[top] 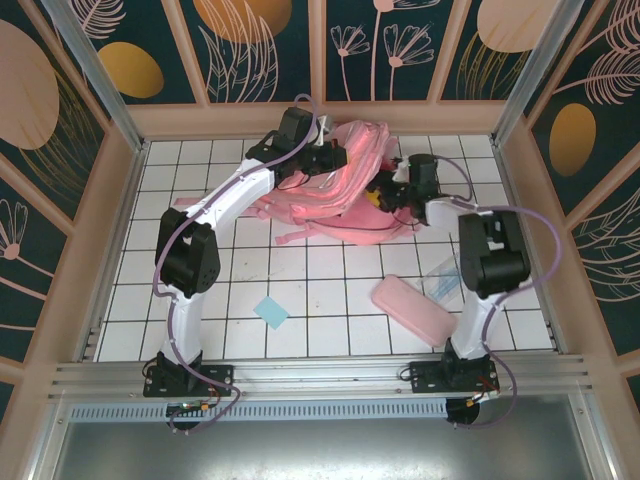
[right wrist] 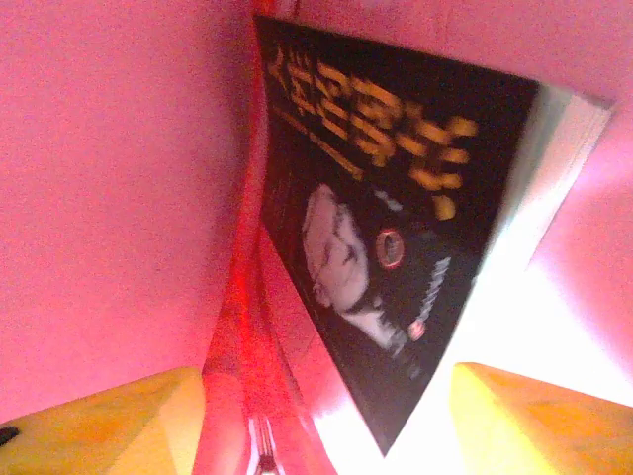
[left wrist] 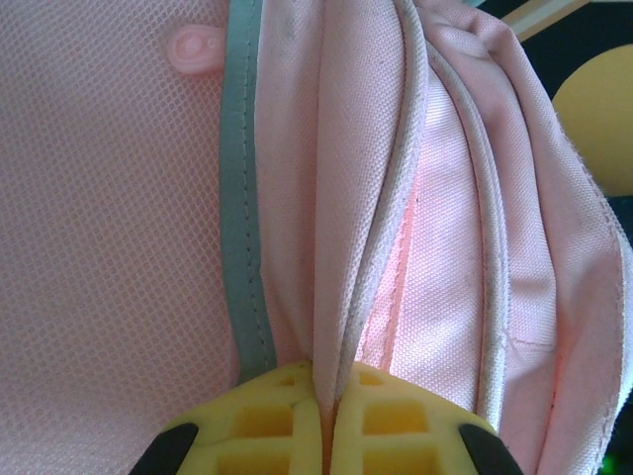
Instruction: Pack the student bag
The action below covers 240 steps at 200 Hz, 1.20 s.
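The student bag, a large pink fabric backpack, lies slumped at the far middle of the white tiled surface, close to the far wooden rim. Both arms reach into it from either side.

The left claw is clenched on a fold of the bag's pink cloth. White piping and a grey strip run up from its yellow fingers, with pink mesh to the left.

The right claw is released, its fingers wide apart inside the bag's pink interior. Between and ahead of them lies a tilted dark-covered book with yellow lettering; I see no finger touching it.

From overhead, the tiles nearer the arm bases lie mostly open. A flat pink oblong pencil case sits near the right arm, and a small blue paper square sits left of it, well apart.
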Tool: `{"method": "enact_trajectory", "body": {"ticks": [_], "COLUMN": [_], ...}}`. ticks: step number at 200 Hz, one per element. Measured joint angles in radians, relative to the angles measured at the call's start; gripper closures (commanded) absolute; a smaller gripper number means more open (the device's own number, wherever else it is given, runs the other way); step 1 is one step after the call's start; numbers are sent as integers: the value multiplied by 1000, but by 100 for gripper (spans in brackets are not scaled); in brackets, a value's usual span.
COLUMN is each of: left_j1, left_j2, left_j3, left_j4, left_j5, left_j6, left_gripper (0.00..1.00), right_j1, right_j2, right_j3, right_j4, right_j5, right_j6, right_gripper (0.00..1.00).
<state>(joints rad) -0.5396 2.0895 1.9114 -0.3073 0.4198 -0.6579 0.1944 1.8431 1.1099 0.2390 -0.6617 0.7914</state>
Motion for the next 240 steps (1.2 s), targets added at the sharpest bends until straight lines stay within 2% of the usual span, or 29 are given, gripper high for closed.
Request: {"method": "enact_trajectory", "body": {"ticks": [22,38,63,75,85,97,132,177,213,240], "left_j1": [0,0,0,0,0,-1,-1,-1,-1,1], "left_j2": [2,6,12,14,14,14,-27,-201,-332,-361], "left_j3": [0,0,-6,-12,-19,-26,-138,-488,-734,-861], "left_j4": [27,45,75,85,98,124,199,277,369,442], "left_j5": [-7,-10,-9,-8,-5,-2,-4,-44,-140,-223], "left_j6": [-27,-46,-74,-81,-87,-93,-111,-176,-269,-360], "left_gripper": [100,100,100,77,54,37,24,22,22,28], "right_j1": [-35,-54,-62,-69,-87,-121,-201,-154,-33,40], "right_j2": [-142,-223,-334,-393,-447,-496,-535,-535,-535,-535], "right_j3": [0,0,-9,-31,-53,-76,-121,-157,-186,-187], "right_j4": [-171,-279,-387,-394,-394,-380,-330,-322,-326,-325], "right_j5": [116,218,382,418,425,410,355,374,439,462], "right_j6": [-98,-150,-217,-222,-219,-212,-199,-204,-210,-207], "right_gripper": [23,1,1,1,1,1,1,1,3,5]}}
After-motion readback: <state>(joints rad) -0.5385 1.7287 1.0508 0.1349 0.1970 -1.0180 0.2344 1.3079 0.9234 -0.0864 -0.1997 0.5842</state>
